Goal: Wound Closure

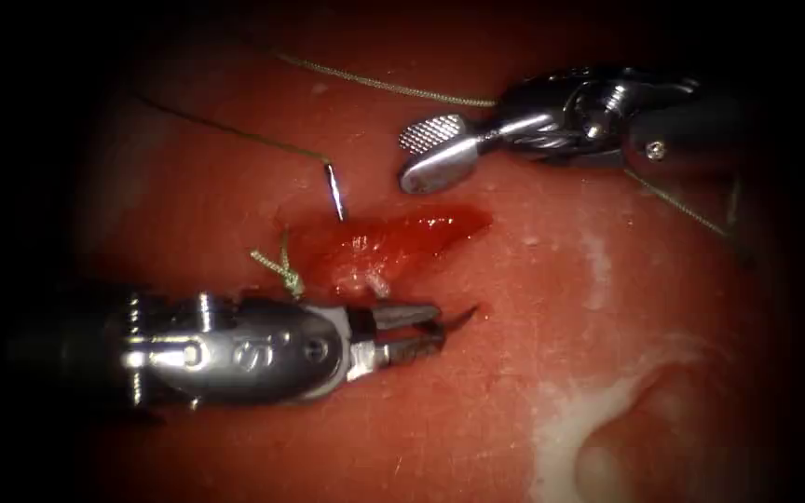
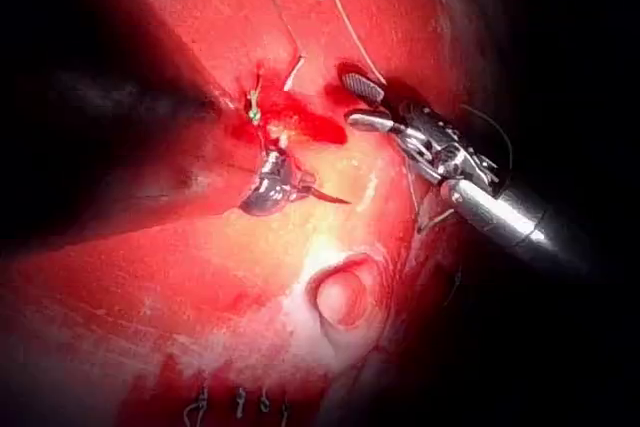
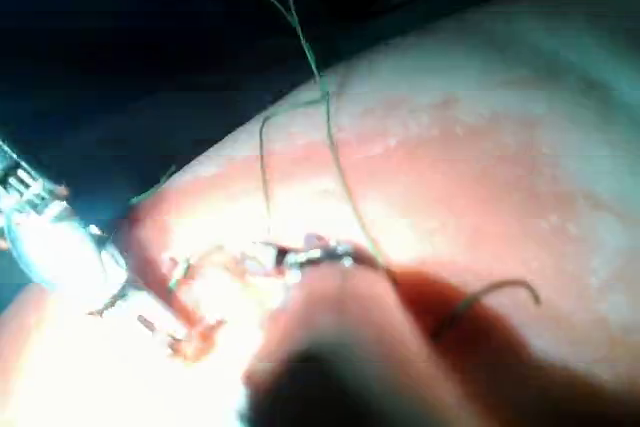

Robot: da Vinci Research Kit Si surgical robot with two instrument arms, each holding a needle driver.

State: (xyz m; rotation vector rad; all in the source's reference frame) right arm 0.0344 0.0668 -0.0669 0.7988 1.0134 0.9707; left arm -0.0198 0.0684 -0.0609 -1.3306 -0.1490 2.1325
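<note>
The cut [image 1: 393, 237] gapes red in the tissue [image 1: 552, 307], with a green knot [image 1: 283, 270] at its left end. The curved needle is in the tissue under the cut. Its tail [image 1: 334, 191] stands out on the far side, trailing thread [image 1: 235, 130]; its tip [image 1: 463, 319] pokes out on the near side. My left tool [image 1: 435, 331] is shut on the needle just behind the tip, also seen in the left wrist view [image 2: 290, 185]. My right tool [image 1: 410, 158] hovers open and holds nothing beyond the cut's right half; its jaws [image 2: 365, 102] are spread.
A second strand of thread [image 1: 384, 87] runs behind the right tool and on past its shaft. A pale fatty patch with a round dimple [image 1: 607, 428] lies at the lower right. Several earlier stitches [image 2: 240, 402] cross a closed part of the tissue.
</note>
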